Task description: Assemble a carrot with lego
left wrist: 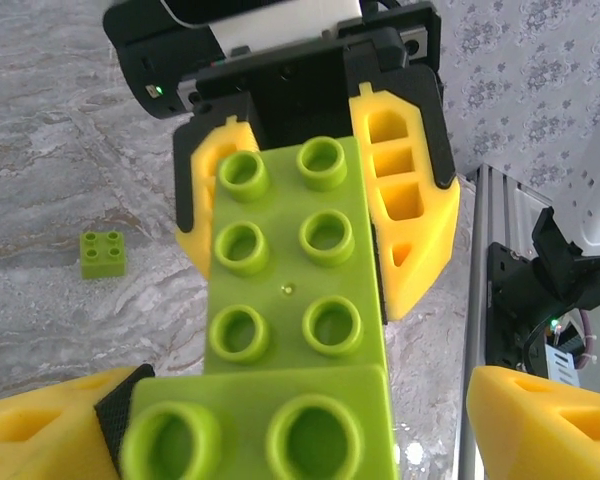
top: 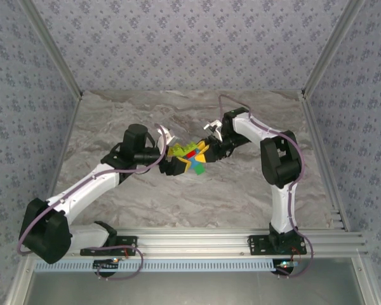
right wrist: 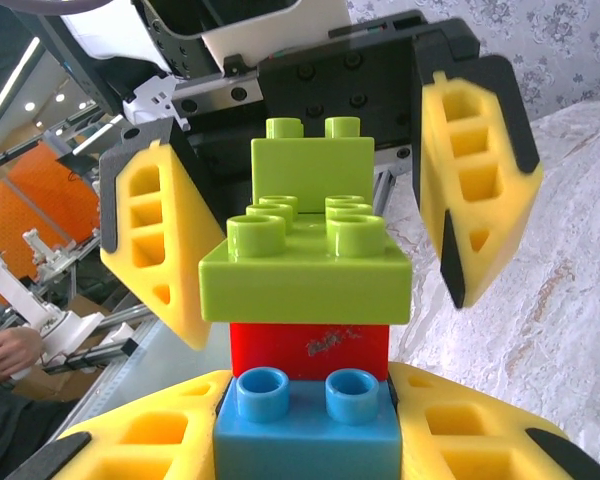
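Carrot (right wrist: pixel 305 280): held up off the table (top: pixel 241 203) at the centre of the top view, between the two grippers that meet there.
Carrot's makeup: in the right wrist view, a blue brick sits lowest in the frame. A red one is above it, then a wide lime brick, then a narrower lime brick farthest up.
Right gripper (left wrist: pixel 300 285): comes in from the right of the top view. In the left wrist view it sits at the top of the frame, around the far end of the lime bricks.
Right fingers (left wrist: pixel 405 200): closed on the carrot. Their yellow pads press both sides of the blue end at the bottom of the right wrist view.
Left gripper (right wrist: pixel 325 315): comes in from the left of the top view and faces the right one across the carrot.
Left fingers (right wrist: pixel 155 240): spread apart around the lime end. The one on the frame's right stands clear of the bricks (the other is just beside the lime end, and I cannot tell if it touches).
Loose brick (left wrist: pixel 104 253): small, lime, four studs up. It lies on the table at the left of the left wrist view, well apart from the carrot.
Table surface: grey marbled pattern.
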Motion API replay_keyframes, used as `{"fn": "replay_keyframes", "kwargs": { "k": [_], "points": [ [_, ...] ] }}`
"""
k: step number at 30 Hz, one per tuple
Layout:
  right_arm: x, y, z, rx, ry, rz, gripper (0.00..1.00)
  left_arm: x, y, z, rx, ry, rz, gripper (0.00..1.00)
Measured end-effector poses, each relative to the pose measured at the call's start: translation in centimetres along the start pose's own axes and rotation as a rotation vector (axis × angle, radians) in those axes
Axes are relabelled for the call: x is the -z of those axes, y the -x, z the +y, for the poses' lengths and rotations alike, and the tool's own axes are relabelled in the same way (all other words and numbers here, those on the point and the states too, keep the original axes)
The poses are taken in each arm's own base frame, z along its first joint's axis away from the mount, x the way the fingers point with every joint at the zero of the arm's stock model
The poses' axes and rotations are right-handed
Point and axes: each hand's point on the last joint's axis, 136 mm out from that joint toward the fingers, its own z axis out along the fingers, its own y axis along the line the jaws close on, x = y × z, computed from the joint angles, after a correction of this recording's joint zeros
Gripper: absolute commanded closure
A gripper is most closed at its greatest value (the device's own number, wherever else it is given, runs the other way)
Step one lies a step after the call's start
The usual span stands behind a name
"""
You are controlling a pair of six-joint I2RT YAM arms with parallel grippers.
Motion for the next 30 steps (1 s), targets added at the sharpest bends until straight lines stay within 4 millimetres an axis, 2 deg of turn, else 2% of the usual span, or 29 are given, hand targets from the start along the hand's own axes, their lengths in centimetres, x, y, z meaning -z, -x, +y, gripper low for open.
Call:
{"fn": "replay_keyframes", "kwargs": {
  "k": [16,17,18,21,27,30],
  "points": [
    [-1.3,0.1,0.6,0.022,0.031,0.018,0.86,0.0,0.1,0.3,0.009,0.004,-0.005,0.21],
    [-1.3,0.1,0.6,0.022,0.031,0.018,0.86,-0.1,0.0,0.3,0.012,0.004,-0.002,0.23],
    [-1.3,0.0,0.6,0.022,0.032,0.019,0.86,-0.1,-0.1,0.4,0.016,0.005,0.001,0.3],
    [-1.3,0.1,0.5,0.024,0.032,0.02,0.86,-0.3,-0.3,0.4,0.02,-0.007,0.007,0.43],
    [-1.3,0.0,0.4,0.021,0.032,0.019,0.86,-0.4,-0.3,0.1,0.021,-0.028,0.011,0.45],
    [-1.4,0.0,0.3,0.021,0.034,0.02,0.85,-0.5,-0.3,0.0,0.022,-0.032,0.012,0.54]
  ]
}}
